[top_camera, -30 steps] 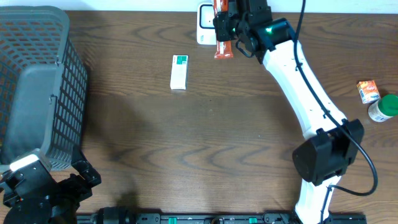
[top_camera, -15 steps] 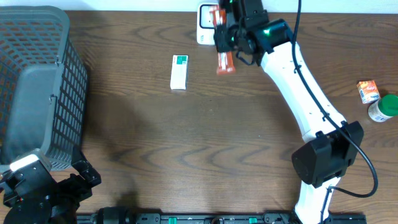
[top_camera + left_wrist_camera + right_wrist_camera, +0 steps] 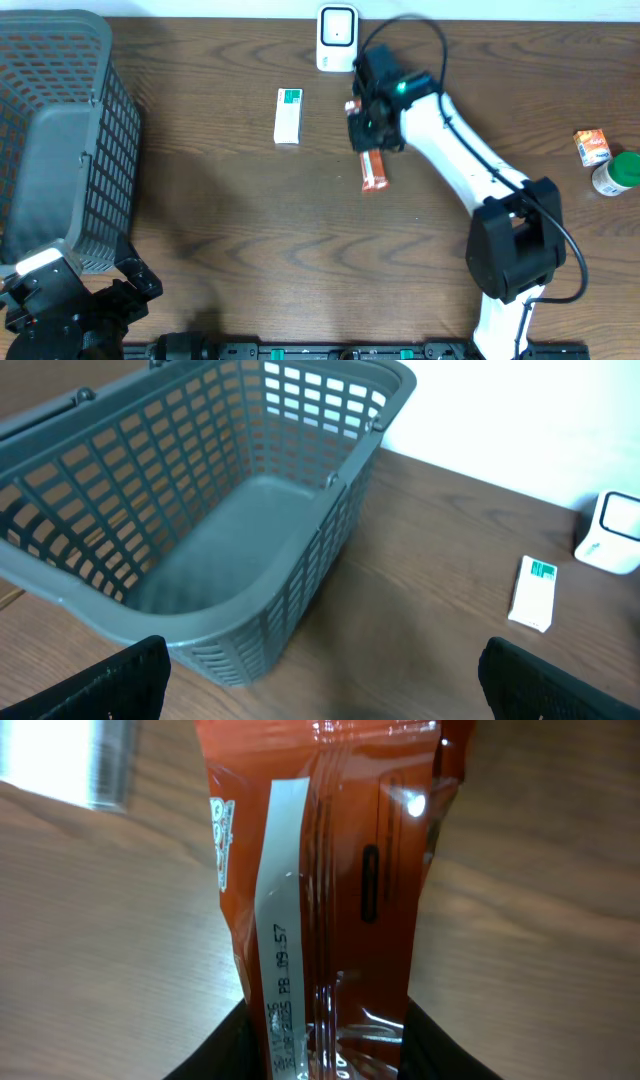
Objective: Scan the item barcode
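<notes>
- Right hand point(image 3: 371, 140) sits narrowly parted around the far end of the orange packet point(image 3: 373, 172), a finger close on either side. I cannot tell whether it is pinching or slack.
- Left hand point(image 3: 320, 695) is spread wide and holds nothing, parked far from the scanner point(image 3: 338, 37) by the grey basket point(image 3: 60, 130).
- Scanner stands at the surface's point(image 3: 250, 230) far edge. The packet is near it, robot-side and slightly right, apparently low over the wood.
- Likely step: putting the packet down after the scan. The next move is probably laying it on the wood and letting go.
- No barcode shows in the wrist view, only a seam and date strip point(image 3: 282, 930). The packet's underside is hidden, and so is whether it touches the surface.
</notes>
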`<state>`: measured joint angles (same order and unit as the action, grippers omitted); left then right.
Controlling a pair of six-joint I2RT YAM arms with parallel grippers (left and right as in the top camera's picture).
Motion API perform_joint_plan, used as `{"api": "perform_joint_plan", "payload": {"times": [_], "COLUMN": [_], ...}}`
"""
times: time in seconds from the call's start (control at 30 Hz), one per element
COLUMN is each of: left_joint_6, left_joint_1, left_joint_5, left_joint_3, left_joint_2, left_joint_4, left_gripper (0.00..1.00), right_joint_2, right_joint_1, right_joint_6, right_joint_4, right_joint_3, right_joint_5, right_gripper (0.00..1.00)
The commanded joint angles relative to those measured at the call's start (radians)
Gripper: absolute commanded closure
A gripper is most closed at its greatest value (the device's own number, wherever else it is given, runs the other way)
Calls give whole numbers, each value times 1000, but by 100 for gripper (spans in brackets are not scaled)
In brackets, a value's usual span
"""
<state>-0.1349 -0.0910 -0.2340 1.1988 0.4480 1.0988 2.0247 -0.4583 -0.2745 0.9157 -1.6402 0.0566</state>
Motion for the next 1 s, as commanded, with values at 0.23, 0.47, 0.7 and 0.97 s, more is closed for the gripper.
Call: {"api": "perform_joint_plan", "payload": {"times": [0.23,0.47,0.7,0.97], "left_joint_6": [-8,-8,-8,-8], "left_joint_1": [-3,-3,-3,-3], "left_joint_5": [6,6,6,6], "left_joint_3": [-4,-4,-4,-4], "left_joint_2": [2,2,2,2], "left_joint_4": [0,0,0,0], "left_gripper": [0,0,0,0], "right_joint_2": [-10,-10,-10,-3], "right_joint_1": [-22,-16,87,215], "right_joint_6": [-35,-65,87,216], "right_joint_4": [-142,-146,-173,-161], "right_joint_3": [162,162,165,176], "right_joint_5": [-60,-38,307,364], "right_gripper": [60,33,32,36]}}
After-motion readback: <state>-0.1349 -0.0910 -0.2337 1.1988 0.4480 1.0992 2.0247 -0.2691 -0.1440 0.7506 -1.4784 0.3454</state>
